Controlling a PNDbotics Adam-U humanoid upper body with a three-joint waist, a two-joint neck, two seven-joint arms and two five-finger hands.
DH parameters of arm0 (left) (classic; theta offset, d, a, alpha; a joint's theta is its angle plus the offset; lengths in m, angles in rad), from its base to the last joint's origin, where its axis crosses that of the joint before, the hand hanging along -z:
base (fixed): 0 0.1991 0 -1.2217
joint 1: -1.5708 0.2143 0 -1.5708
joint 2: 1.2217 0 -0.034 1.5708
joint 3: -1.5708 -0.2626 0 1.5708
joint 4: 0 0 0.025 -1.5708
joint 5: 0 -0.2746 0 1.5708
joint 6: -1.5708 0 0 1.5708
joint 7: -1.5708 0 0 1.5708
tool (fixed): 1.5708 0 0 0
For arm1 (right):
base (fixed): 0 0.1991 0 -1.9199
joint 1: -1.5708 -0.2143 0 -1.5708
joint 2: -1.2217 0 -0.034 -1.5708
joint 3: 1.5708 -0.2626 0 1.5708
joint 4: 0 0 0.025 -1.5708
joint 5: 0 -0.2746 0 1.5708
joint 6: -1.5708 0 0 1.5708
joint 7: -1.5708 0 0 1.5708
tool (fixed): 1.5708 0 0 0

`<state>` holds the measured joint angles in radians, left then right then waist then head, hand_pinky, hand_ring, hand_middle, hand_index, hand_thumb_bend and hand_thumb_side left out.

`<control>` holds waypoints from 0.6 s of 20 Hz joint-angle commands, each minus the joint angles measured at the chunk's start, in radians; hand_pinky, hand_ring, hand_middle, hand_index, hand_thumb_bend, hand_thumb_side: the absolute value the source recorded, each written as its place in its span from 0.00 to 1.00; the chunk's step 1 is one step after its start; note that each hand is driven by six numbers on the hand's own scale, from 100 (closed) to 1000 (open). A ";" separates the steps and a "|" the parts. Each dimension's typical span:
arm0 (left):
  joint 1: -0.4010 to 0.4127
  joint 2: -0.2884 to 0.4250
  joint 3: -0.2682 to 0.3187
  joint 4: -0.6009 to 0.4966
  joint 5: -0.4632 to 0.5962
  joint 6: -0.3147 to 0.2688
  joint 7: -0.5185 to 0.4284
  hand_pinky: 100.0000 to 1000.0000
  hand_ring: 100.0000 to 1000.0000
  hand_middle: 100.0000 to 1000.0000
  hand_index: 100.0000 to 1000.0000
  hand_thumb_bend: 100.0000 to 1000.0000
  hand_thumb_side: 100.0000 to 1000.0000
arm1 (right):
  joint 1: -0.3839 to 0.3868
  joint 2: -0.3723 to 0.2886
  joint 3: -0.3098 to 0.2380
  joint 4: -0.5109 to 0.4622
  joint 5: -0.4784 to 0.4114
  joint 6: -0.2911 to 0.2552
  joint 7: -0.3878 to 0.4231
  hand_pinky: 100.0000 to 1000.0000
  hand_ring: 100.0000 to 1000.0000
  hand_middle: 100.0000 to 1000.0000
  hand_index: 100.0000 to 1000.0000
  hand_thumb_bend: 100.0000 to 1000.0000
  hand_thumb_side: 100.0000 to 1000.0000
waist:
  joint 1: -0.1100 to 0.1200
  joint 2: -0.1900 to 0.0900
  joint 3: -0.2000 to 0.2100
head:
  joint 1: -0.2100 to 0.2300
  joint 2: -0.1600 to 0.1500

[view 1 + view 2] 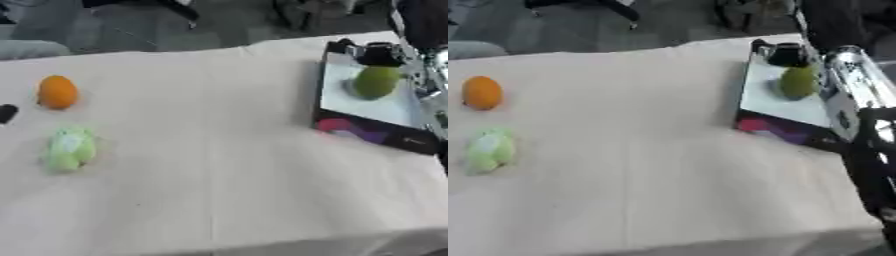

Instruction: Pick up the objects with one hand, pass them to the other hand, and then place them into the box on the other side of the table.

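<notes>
An orange fruit [58,92] lies at the table's left, with a pale green soft object [70,149] just in front of it. At the right stands a shallow box [372,131] with dark printed sides and a white floor. A green fruit [376,81] rests inside its far part. My right hand [374,52] shows as a black shape over the box's far end, just beyond the green fruit; whether it touches the fruit is blurred. Its silver forearm [857,82] runs along the box's right side. A black bit of my left hand [6,113] shows at the left edge.
A beige cloth [219,150] with a centre crease covers the table. The front edge runs along the bottom of the view. Beyond the far edge lie grey floor, dark furniture legs [179,10] and a grey object [31,49].
</notes>
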<state>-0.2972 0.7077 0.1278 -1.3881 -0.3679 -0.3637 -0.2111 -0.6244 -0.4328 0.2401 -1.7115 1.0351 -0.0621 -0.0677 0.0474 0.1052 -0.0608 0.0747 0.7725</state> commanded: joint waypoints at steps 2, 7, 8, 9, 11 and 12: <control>-0.046 0.057 -0.044 0.076 -0.159 -0.055 0.015 0.68 0.64 0.63 0.76 0.57 0.34 | -0.010 0.058 0.073 -0.108 -0.080 -0.076 0.061 0.79 0.74 1.00 0.82 0.47 0.28 | 0.000 -0.013 -0.002 | 0.033 -0.003; -0.111 0.042 -0.107 0.170 -0.350 -0.091 0.000 0.68 0.65 0.66 0.80 0.63 0.30 | -0.005 0.123 0.123 -0.113 -0.131 -0.107 0.095 0.79 0.74 1.00 0.80 0.45 0.29 | -0.005 -0.013 -0.004 | 0.026 -0.003; -0.126 0.035 -0.118 0.192 -0.397 -0.092 -0.005 0.68 0.65 0.66 0.80 0.63 0.30 | -0.006 0.131 0.130 -0.112 -0.137 -0.111 0.101 0.79 0.74 1.00 0.80 0.44 0.30 | -0.007 -0.012 -0.005 | 0.024 -0.003; -0.142 0.028 -0.126 0.217 -0.436 -0.091 -0.006 0.68 0.65 0.66 0.80 0.64 0.30 | -0.007 0.136 0.135 -0.110 -0.143 -0.113 0.105 0.79 0.74 1.00 0.80 0.44 0.30 | -0.008 -0.012 -0.005 | 0.022 -0.003; -0.178 0.006 -0.135 0.270 -0.485 -0.089 -0.002 0.69 0.66 0.69 0.82 0.70 0.35 | -0.006 0.140 0.138 -0.108 -0.155 -0.112 0.107 0.79 0.73 1.00 0.79 0.40 0.32 | -0.011 -0.012 -0.007 | 0.019 -0.003; -0.198 -0.005 -0.138 0.296 -0.496 -0.092 0.001 0.69 0.66 0.69 0.82 0.71 0.36 | -0.005 0.142 0.139 -0.108 -0.159 -0.111 0.106 0.79 0.73 1.00 0.79 0.40 0.33 | -0.013 -0.011 -0.008 | 0.017 -0.003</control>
<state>-0.4740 0.6863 -0.0099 -1.1115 -0.8348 -0.4523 -0.2114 -0.6157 -0.2912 0.3812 -1.8023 0.8874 -0.1719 0.0348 0.0331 0.1056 -0.0688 0.0949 0.7725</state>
